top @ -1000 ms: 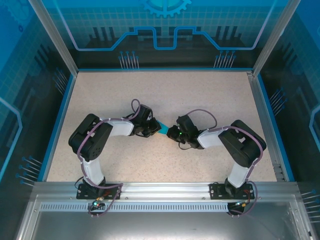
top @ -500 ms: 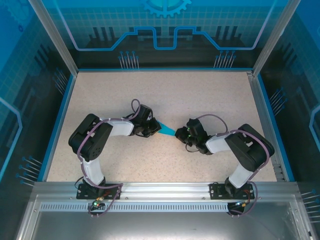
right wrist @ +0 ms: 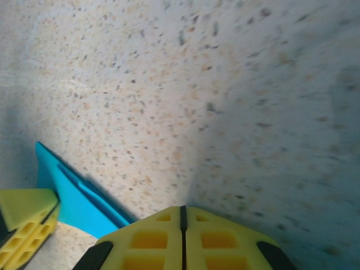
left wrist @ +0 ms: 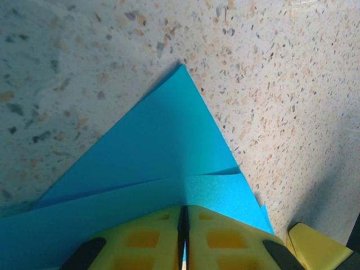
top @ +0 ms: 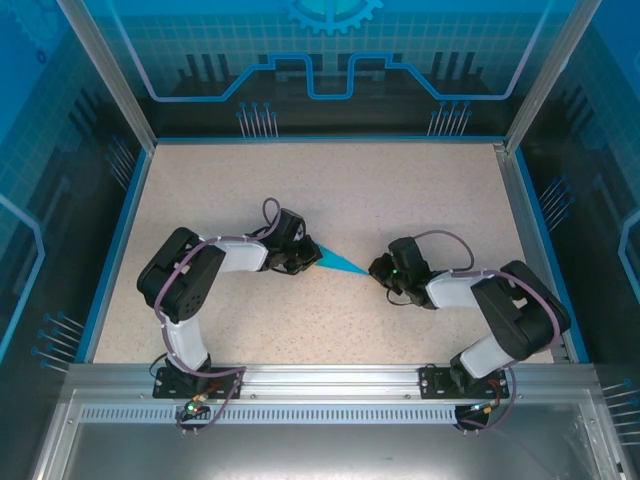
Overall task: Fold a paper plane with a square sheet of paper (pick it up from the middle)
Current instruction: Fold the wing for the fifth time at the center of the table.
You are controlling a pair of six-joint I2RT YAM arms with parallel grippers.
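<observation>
While the left gripper [left wrist: 183, 211] is closed, its yellow pads [left wrist: 146, 239] pressed together with a sliver of blue caught in the seam, the wide end of the teal paper plane [left wrist: 163, 146] is pinched there. From the pads outward, the plane is laid flat on the speckled table [left wrist: 292, 84], its point directed away. Seen from overhead, that point is aimed at the right gripper [top: 377, 268], set just beside the tip. Its jaws are shut tight, and nothing is held between them.
</observation>
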